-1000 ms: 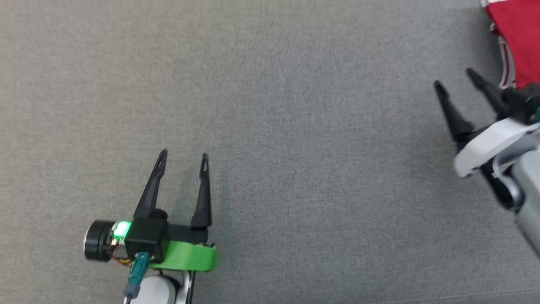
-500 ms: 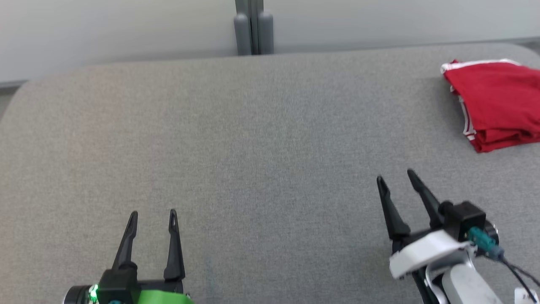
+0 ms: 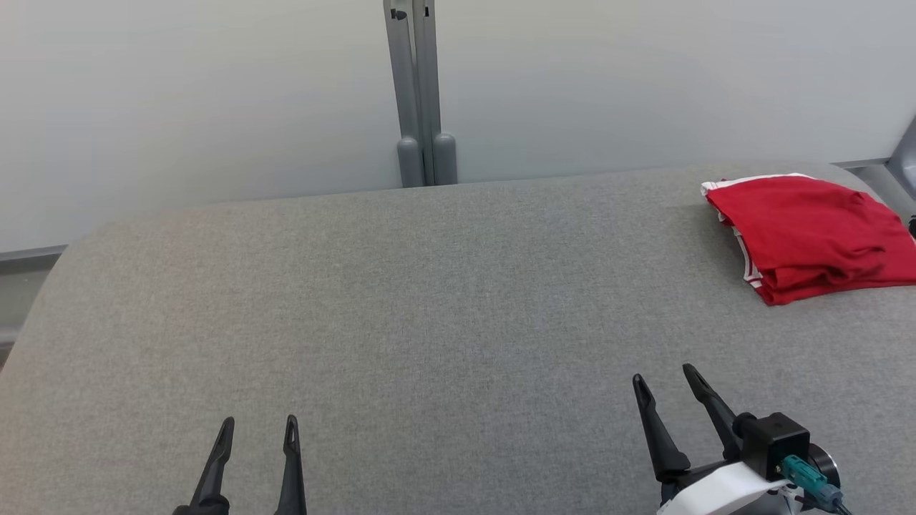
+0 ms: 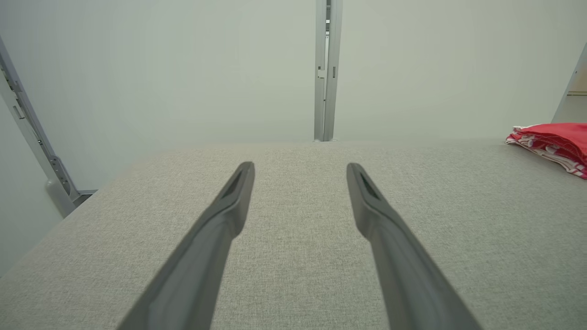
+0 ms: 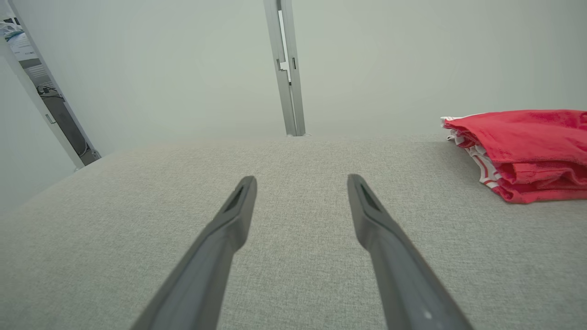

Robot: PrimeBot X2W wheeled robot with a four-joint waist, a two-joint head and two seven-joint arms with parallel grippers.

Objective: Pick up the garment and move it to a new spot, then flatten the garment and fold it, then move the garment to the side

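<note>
Grey fabric surface under both grippers. Left gripper at 7 o'clock, jaws apart, empty. Right gripper at 5 o'clock, jaws apart, empty, nearer arm. Red garment folded, 1 o'clock from it, well apart, long axis left-right

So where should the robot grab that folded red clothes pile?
Probably the near left corner of the red garment, where its stacked layers and white stripes show. Come from the near side with the right gripper, which is open and closest, and pinch all the layers together.
</note>
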